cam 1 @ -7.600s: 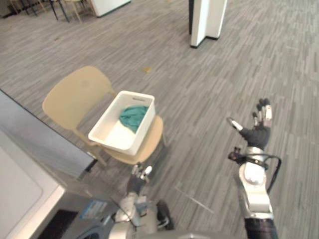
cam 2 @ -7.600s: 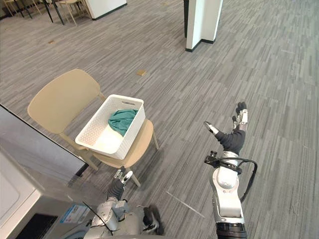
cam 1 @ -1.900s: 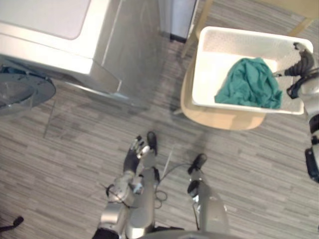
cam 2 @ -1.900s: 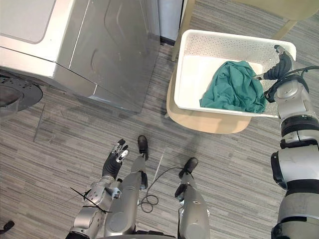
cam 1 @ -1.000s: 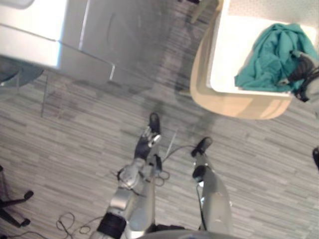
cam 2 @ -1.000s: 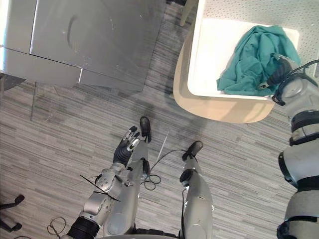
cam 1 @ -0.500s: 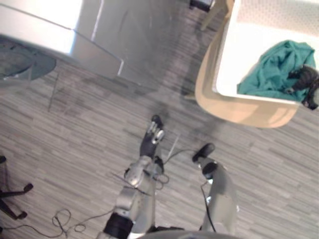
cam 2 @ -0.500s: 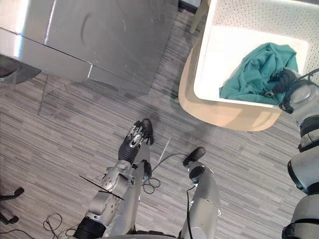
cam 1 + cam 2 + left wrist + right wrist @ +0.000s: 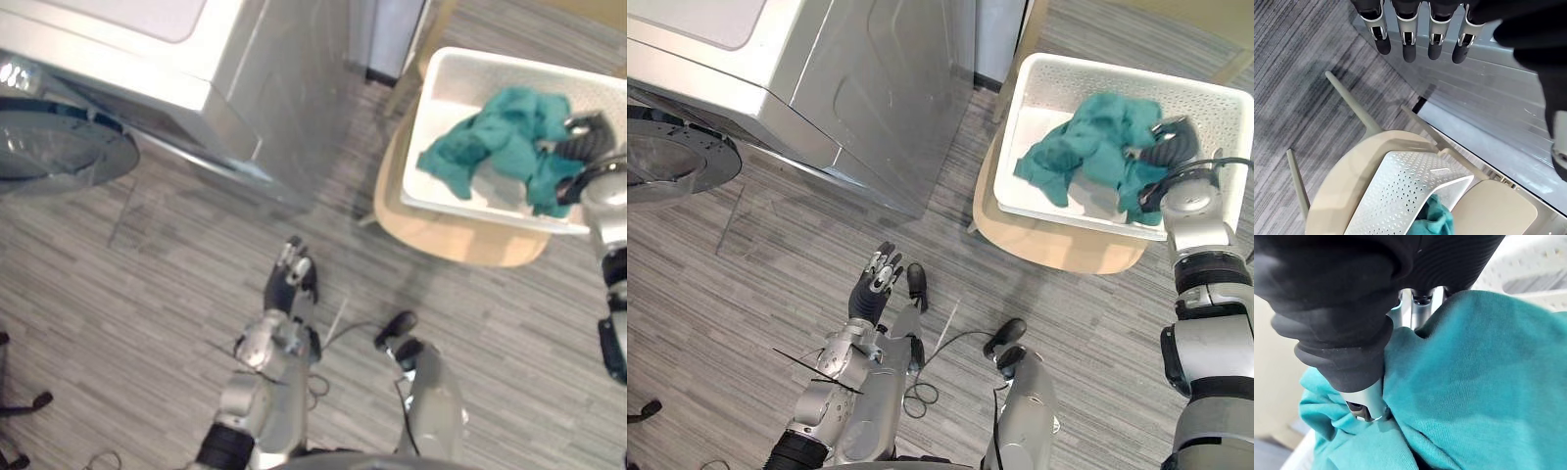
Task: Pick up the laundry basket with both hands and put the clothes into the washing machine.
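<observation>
Since half a second ago the teal garment has changed shape: it was a compact heap and is now drawn out, one lobe stretched toward the basket wall nearest the washing machine. It lies inside the white laundry basket, which sits on the beige chair just beside the machine. The right hand rests on top of the cloth at the far end of the basket. In the right wrist view its thumb presses into a fold while the fingers go in behind the fabric, so it is gripping the garment. The left hand hangs low over the floor, well apart from the basket, with its fingers straight and holding nothing. The machine's round door stands open.

The basket itself is not held by either hand. The main risk, as I judge it, is a one-handed pull: trailing cloth could catch on the perforated wall and drag the light basket off the seat. The pinched fold could also slip, dropping the garment on the floor short of the door.
</observation>
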You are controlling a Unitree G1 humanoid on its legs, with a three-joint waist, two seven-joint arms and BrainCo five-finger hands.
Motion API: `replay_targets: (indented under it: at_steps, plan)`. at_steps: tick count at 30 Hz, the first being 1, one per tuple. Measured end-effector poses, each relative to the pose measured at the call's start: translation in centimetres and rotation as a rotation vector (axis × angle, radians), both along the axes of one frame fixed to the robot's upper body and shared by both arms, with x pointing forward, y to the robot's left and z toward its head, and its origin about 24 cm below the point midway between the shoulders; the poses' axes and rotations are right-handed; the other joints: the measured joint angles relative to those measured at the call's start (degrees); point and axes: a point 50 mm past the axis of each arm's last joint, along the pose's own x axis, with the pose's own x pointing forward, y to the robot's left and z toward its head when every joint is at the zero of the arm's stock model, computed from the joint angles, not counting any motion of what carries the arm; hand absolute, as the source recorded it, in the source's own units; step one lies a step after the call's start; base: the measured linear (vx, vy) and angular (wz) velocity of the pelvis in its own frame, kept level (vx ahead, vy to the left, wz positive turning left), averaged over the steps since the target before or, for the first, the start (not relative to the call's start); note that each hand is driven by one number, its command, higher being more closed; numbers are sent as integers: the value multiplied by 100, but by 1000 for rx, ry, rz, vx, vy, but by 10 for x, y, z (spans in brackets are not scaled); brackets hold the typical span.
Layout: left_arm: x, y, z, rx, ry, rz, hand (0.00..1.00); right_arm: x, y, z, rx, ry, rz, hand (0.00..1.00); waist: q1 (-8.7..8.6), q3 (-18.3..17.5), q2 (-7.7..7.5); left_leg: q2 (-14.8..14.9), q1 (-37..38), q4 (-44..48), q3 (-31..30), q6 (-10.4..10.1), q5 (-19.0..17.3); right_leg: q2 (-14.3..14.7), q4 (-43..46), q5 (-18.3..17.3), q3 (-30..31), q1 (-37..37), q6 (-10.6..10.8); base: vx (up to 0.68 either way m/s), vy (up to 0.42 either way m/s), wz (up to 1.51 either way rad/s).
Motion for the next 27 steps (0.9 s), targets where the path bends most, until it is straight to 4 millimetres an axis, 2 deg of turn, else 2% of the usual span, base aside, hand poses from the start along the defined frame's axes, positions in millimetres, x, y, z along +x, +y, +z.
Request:
replay_targets:
  at_steps: [4,10,13,19,21,25,27]
  plan:
    - [-2,3,-2,11,9,6,0,-11,-11,19,140,-197,-77,100,-20,1,-8,78,7,0,15,1,2,120,-115,65,28,25,6,-9,-29,-9]
    - [-1,8,-4,26,18,25,0,-23,-14,28,211,-338,-99,100,-65,3,-23,187,8,1,88,1,2,291,-318,179,138,6,-11,36,-34,-13]
    - [-1,9,-4,27,18,32,0,-27,-10,28,261,-410,-91,100,-71,2,-30,221,8,1,188,1,1,338,-335,196,204,-36,-22,60,-37,-14]
    - [0,12,-1,39,6,53,0,-36,12,23,316,-519,-22,100,-105,-7,-56,269,299,3,245,3,0,408,-372,221,320,170,-41,71,-58,-10]
    - [0,13,4,45,-12,51,0,-40,19,17,308,-532,2,100,-130,-60,-138,295,468,12,238,0,-5,470,-473,221,333,379,-41,63,-71,-2]
    - [1,22,21,148,-106,35,0,-46,32,-2,322,-541,45,100,-252,-239,-419,347,682,256,224,-87,-242,616,-723,210,434,730,-21,35,-69,-9]
    - [1,22,24,165,-128,33,0,-53,34,-9,311,-534,57,100,-293,-253,-442,351,832,341,214,-64,-351,661,-808,227,431,961,10,29,-34,-4]
